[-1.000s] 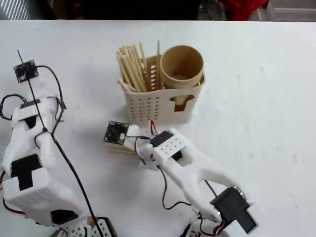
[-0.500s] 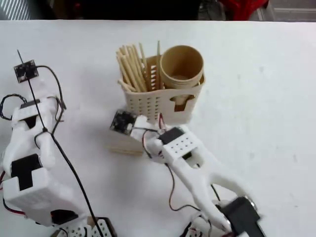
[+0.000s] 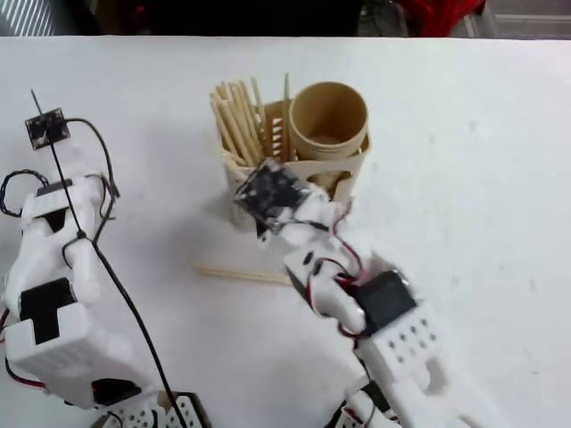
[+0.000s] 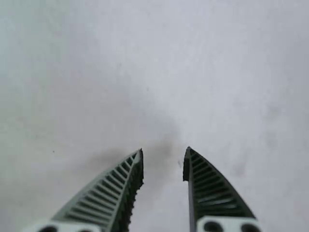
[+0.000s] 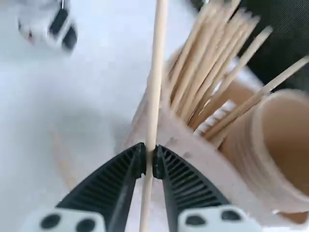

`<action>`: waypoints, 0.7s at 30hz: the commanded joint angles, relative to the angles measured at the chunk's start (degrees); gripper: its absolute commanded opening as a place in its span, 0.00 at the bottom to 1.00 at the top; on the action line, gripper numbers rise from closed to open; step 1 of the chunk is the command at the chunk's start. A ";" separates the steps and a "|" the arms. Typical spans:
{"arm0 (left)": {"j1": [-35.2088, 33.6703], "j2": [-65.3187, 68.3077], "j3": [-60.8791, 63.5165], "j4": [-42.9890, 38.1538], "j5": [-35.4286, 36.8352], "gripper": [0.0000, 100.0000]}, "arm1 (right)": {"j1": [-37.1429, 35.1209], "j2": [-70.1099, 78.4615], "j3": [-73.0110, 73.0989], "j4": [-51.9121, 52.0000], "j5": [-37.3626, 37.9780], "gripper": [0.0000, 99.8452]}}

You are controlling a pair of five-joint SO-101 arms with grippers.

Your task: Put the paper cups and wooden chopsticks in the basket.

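Pinches one wooden chopstick [image 5: 157, 72] between the almost closed jaws of the right gripper [image 5: 149, 162], with the stick crossing the jaws and running out well past the fingertips. Hangs just at the front wall of the slotted basket [image 5: 193, 154], close beside the bundle of chopsticks [image 5: 212, 63] already standing in one compartment. Shows the stacked paper cups [image 3: 328, 120] rim up in the neighbouring compartment. Has one more loose chopstick [image 3: 236, 274] lying flat on the white table [image 3: 482, 160], near the basket's front but apart from it. Stretches the right arm [image 3: 393, 321] from the table's near edge toward the basket, wrist raised over the front wall. Holds the left gripper [image 4: 163, 157] partly open over bare table, nothing between its ribbed jaws. Sits folded at the table's left side, as seen of the left arm [image 3: 53, 259], well apart from the basket.
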 commanded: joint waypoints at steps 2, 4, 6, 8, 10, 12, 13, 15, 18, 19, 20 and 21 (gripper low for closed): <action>0.04 -0.40 -1.23 -0.97 0.44 0.16 | 0.57 1.36 -15.47 -1.10 -5.80 0.02; 0.04 -0.40 -1.23 -0.97 0.44 0.16 | 0.66 4.70 -21.10 -3.12 -9.93 0.02; 0.04 -0.40 -1.23 -0.97 0.44 0.16 | 0.84 8.57 -25.23 -7.25 -14.77 0.02; 0.04 -0.40 -1.23 -0.97 0.44 0.16 | 0.92 12.88 -27.87 -13.32 -18.46 0.02; 0.04 -0.40 -1.23 -0.97 0.44 0.16 | 0.92 17.27 -29.36 -19.91 -20.04 0.02; 0.04 -0.40 -1.23 -0.97 0.44 0.16 | 0.92 21.67 -29.98 -25.10 -20.22 0.02; 0.04 -0.40 -1.23 -0.97 0.44 0.16 | 0.92 23.60 -30.07 -26.68 -20.22 0.02; 0.04 -0.40 -1.23 -0.97 0.44 0.16 | 1.01 26.95 -30.07 -28.09 -20.22 0.02; 0.04 -0.40 -1.32 -0.97 0.44 0.16 | 1.10 30.46 -29.80 -28.09 -20.22 0.02; 0.04 -0.40 -1.32 -0.97 0.44 0.16 | 1.45 31.08 -29.80 -28.09 -20.22 0.02; 0.04 -0.40 -1.32 -0.97 0.44 0.16 | 2.15 31.60 -29.80 -28.09 -20.22 0.02; 0.04 -0.40 -1.32 -0.97 0.44 0.16 | 2.59 31.69 -29.80 -28.00 -20.22 0.02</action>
